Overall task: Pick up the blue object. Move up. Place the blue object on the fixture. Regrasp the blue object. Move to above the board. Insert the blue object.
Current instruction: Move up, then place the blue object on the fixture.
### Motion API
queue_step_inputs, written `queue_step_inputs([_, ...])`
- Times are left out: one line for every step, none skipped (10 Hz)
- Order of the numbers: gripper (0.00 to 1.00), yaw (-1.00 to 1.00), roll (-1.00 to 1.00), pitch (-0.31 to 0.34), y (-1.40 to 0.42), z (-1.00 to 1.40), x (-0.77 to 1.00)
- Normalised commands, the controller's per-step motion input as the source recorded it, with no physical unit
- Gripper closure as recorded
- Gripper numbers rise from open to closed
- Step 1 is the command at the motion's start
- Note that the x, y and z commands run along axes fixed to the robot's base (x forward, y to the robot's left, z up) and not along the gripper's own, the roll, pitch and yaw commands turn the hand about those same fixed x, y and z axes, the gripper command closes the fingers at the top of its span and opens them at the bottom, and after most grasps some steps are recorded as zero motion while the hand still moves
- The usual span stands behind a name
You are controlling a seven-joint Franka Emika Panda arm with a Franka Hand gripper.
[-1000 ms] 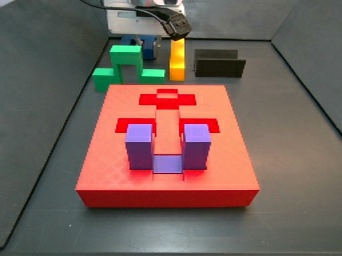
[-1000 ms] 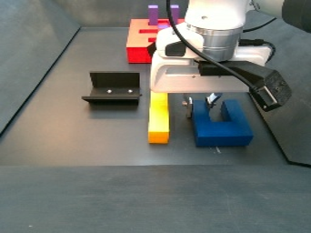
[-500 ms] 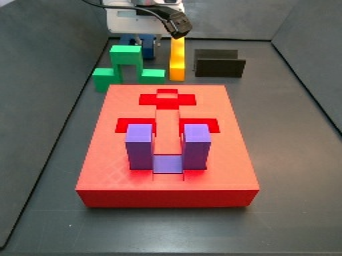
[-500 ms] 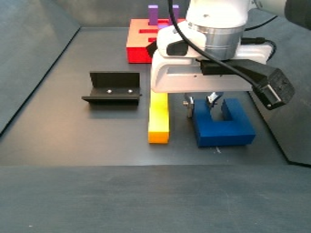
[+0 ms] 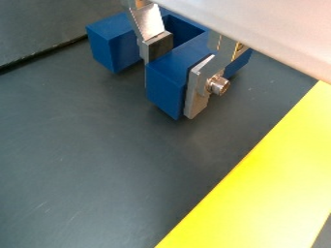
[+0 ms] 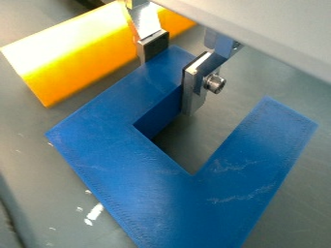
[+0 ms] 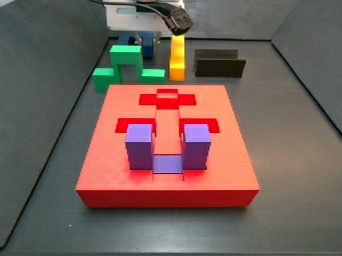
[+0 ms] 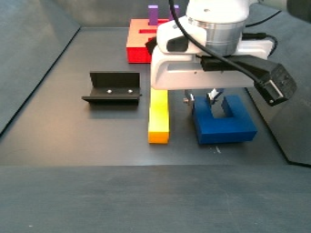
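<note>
The blue object is held just off the dark floor beside the yellow bar. It also shows in both wrist views. My gripper is right over it and shut on one of its prongs. In both wrist views one finger is in the notch and the other is on the prong's outer face. The block is barely off the floor. The fixture stands apart on the floor, also in a side view. The board is farther off.
A yellow bar lies next to the blue object, between it and the fixture. Green blocks stand near the arm. A purple U-shaped block sits in the board. Dark walls ring the floor.
The arm and its wrist camera bracket have shifted very slightly upward in a side view. The blue object has hardly moved.
</note>
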Motion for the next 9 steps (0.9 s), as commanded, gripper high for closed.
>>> queue_step_inputs([1.00, 0.02, 0.00, 0.032, -0.05, 0.74, -0.03])
queue_step_inputs([1.00, 0.02, 0.03, 0.036, -0.04, 0.60, -0.05])
queue_step_inputs([1.00, 0.02, 0.10, 0.026, -0.03, 0.24, -0.01])
queue_step_inputs([1.00, 0.00, 0.00, 0.000, 0.00, 0.00, 0.04])
queue_step_inputs([1.00, -0.06, -0.12, 0.000, 0.03, 0.01, 0.00])
queue_step_inputs([1.00, -0.20, -0.35, 0.000, 0.08, 0.26, 0.00])
queue_step_inputs([1.00, -0.21, -0.59, 0.011, 0.00, 0.79, 0.24])
queue_step_inputs([1.00, -0.26, -0.63, 0.077, -0.08, 0.96, 0.53])
queue_step_inputs([1.00, -0.22, -0.68, 0.009, -0.09, 0.90, 0.56])
